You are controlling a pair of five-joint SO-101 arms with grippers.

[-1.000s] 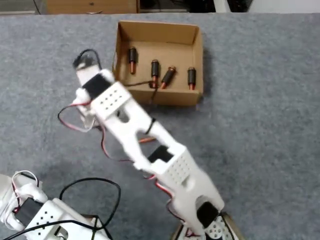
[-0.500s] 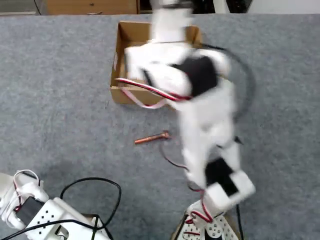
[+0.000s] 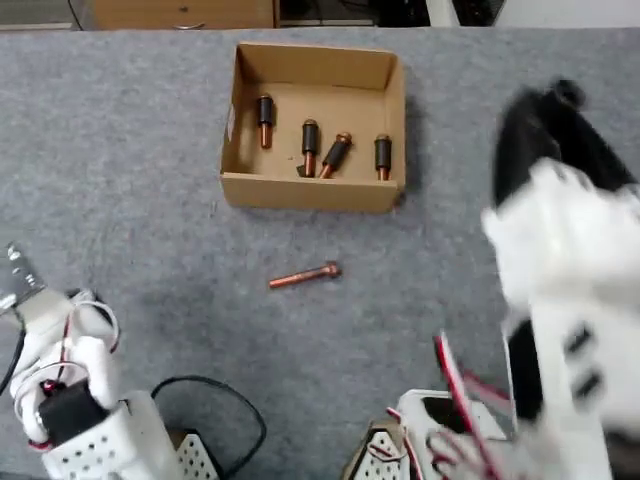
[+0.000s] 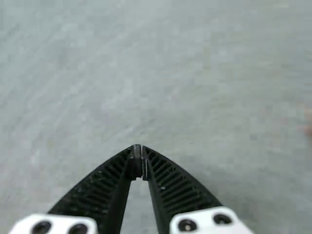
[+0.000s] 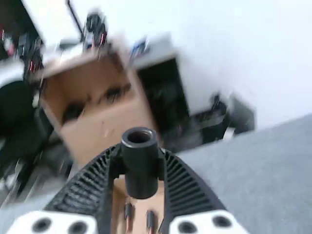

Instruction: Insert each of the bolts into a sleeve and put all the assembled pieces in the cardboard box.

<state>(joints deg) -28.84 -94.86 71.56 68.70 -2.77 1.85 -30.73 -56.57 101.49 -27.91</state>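
Right claw point(image 5: 140, 155) clamps a black sleeve point(image 5: 141, 176); left claw point(image 4: 137, 161) is pinched together. The loose bolt point(image 3: 305, 277) lies at six o'clock from the cardboard box point(image 3: 312, 192); a tilted sleeve might jam on it.

Grey felt-covered table point(image 3: 120, 150). Open cardboard box point(image 3: 312, 193) sits toward the far edge, about centre. One bare copper bolt point(image 3: 305, 276) lies flat in front of the box, apart from it. Black cable point(image 3: 205, 378) loops at the near edge.
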